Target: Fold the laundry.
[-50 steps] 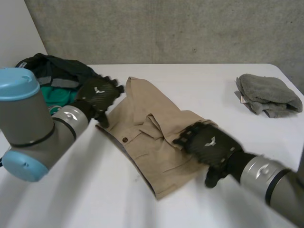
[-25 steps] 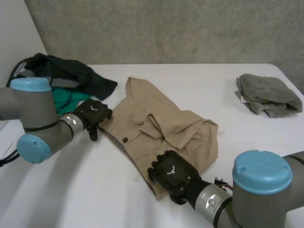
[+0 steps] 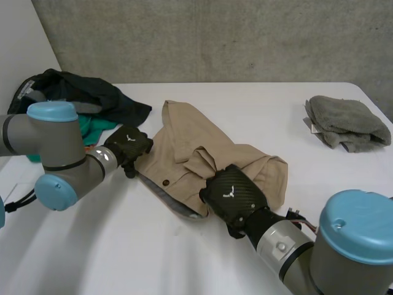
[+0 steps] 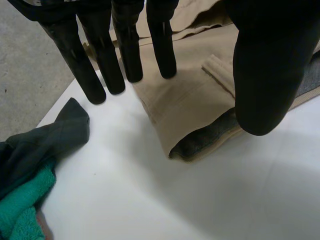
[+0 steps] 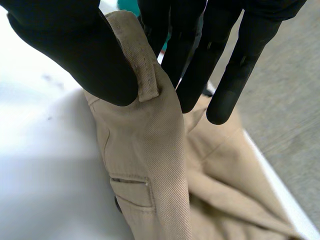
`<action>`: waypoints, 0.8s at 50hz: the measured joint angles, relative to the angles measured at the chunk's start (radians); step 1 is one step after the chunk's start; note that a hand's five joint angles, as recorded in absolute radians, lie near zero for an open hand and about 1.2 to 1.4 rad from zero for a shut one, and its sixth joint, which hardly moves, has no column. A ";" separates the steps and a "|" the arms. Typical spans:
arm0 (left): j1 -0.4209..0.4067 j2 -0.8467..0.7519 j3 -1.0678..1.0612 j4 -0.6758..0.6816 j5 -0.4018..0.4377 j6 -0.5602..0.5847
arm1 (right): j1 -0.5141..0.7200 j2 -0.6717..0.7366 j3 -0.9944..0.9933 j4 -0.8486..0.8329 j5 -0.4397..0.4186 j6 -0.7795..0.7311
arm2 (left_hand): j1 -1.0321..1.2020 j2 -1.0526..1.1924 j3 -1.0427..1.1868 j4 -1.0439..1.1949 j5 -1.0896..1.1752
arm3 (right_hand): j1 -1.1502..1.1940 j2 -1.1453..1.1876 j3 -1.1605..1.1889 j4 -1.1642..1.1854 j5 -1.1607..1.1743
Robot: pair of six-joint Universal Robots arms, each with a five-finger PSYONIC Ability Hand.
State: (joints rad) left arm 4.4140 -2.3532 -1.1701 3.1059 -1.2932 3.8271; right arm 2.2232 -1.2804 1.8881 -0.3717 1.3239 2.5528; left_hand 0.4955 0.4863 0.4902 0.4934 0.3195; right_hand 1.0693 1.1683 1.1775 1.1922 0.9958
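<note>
A tan garment (image 3: 202, 147) with a button and pockets lies crumpled mid-table. My right hand (image 3: 233, 193) is at its near edge; in the right wrist view the thumb (image 5: 75, 45) and fingers (image 5: 190, 60) pinch a tan hem (image 5: 145, 75) and hold it up off the table. My left hand (image 3: 128, 144) sits at the garment's left edge. Its fingers (image 4: 120, 55) are straight over the folded tan corner (image 4: 195, 100), where a grey lining (image 4: 205, 140) shows, and the thumb (image 4: 265, 75) stands apart above it.
A heap of dark clothes (image 3: 73, 92) with a green cloth (image 3: 92, 126) lies at the back left, close to my left hand; the dark cloth (image 4: 45, 140) reaches near its fingertips. A folded grey towel (image 3: 347, 120) rests at the back right.
My right hand moved from the garment's right side to its near edge, closed on the hem and pulled it up toward the middle. My left hand came nearer, to the left edge.
</note>
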 measured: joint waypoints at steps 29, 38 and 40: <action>-0.094 0.060 0.017 0.051 -0.185 -0.020 | -0.166 -0.189 -0.051 0.116 -0.004 0.078 | 0.650 0.706 0.697 0.702 0.667 | 0.007 0.000 0.007 0.004 0.000; -0.136 0.153 -0.063 0.059 -0.205 -0.071 | -0.220 -0.167 -0.131 0.155 -0.019 0.024 | -0.233 -0.196 -0.191 -0.205 -0.210 | 0.008 0.000 0.008 0.004 0.000; -0.143 0.153 -0.086 0.056 -0.202 -0.078 | -0.218 -0.166 -0.136 0.155 -0.019 0.024 | -0.235 -0.222 -0.226 -0.236 -0.242 | 0.008 0.000 0.008 0.004 0.000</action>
State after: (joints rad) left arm 4.2710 -2.2001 -1.2559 3.1616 -1.4949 3.7492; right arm 2.0051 -1.4465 1.7523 -0.2163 1.3047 2.5765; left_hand 0.2608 0.2638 0.2641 0.2577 0.0770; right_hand 1.0776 1.1683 1.1850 1.1963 0.9959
